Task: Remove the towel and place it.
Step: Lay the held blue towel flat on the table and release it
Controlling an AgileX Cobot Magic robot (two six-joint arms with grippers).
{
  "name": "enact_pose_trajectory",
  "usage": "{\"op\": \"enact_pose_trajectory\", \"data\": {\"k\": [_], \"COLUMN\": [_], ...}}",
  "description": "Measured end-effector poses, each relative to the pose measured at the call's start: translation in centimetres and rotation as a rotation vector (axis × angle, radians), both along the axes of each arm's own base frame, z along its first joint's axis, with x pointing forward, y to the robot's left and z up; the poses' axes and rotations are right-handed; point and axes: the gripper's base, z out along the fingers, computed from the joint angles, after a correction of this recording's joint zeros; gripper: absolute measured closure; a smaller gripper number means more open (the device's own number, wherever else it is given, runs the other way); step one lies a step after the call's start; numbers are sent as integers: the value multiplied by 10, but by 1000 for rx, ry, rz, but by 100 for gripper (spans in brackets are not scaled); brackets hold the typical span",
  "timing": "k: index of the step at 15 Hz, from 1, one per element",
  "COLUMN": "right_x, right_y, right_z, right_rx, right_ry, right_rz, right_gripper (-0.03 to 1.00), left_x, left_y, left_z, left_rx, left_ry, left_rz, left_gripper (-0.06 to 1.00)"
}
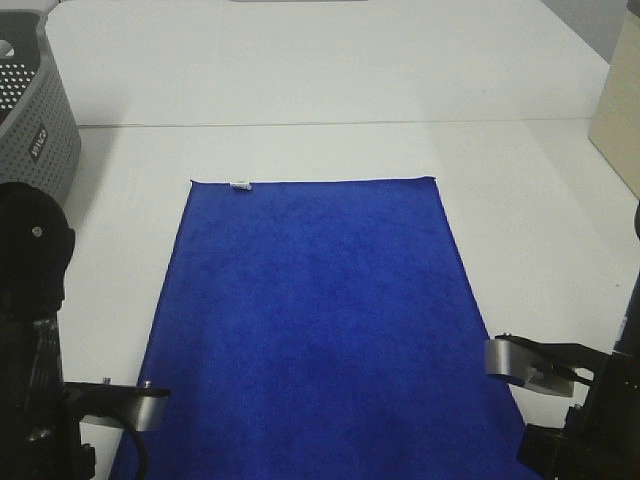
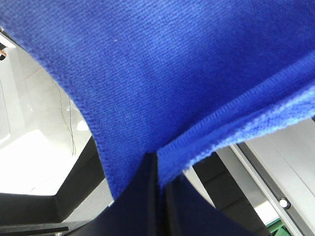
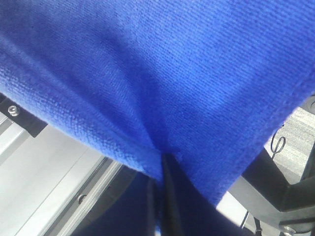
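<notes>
The towel [image 1: 310, 320] lies spread flat on the white table [image 1: 300, 80], its near edge pinched tight by the left gripper [image 2: 158, 169] and right gripper [image 3: 162, 164]. A grey basket [image 1: 35, 110] stands far left.

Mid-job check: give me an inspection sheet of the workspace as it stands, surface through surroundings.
Surface: white table, a seam line across its far part.
Job's things: towel spread flat, white tag at its far left corner.
Clutter: grey perforated basket far left, apart from the towel; beige object at the right edge.
Grippers: left gripper and right gripper each shut on the towel's near edge.
Cables: thin wires off the table, seen in the left wrist view.
Surroundings: metal rail beneath the held cloth, right wrist view.
</notes>
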Motion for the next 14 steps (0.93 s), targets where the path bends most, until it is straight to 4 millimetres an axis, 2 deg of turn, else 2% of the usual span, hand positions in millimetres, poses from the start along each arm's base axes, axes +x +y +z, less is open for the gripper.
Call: {"op": "enact_pose_trajectory", "data": {"k": [2, 3, 7, 9, 13, 14], "right_x": [0, 0, -1, 0, 0, 0], "right_y": [0, 0, -2, -2, 1, 2], "right_z": [0, 0, -1, -1, 1, 1], "right_rx": [0, 0, -13, -10, 1, 0], "right_ry": [0, 0, -4, -3, 8, 10], "right_rz": [0, 0, 22, 17, -21, -26], "right_gripper": [95, 95, 89, 78, 36, 30], "left_x": [0, 0, 9, 16, 17, 17], "left_y": [0, 0, -5, -9, -10, -10], "left_z": [0, 0, 6, 10, 10, 10], "left_rx": [0, -1, -18, -33, -32, -26], "left_ry": [0, 1, -32, -57, -59, -58], "left_rz": [1, -1, -13, -15, -15, -8], "left_gripper": [94, 91, 65, 56, 53, 53]}}
